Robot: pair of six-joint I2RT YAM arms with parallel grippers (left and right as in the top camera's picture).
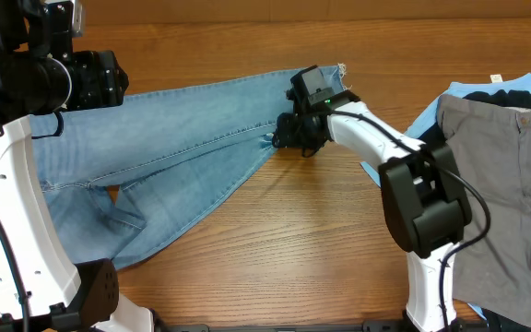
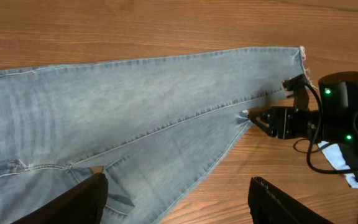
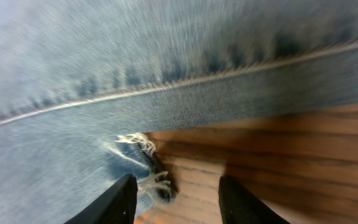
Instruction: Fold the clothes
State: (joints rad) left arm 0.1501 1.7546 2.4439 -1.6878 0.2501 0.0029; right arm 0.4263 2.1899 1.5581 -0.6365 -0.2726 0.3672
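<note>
Straddling jeans (image 1: 182,120) hem w/ spread right gripper (image 3: 176,186).

Left arm (image 1: 26,212) and right arm (image 1: 369,135) have white links, black joints, black cables.

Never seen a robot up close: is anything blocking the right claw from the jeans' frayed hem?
Nothing visible. The open right claw hangs directly over the frayed hem of the jeans, wooden table beside it.
</note>
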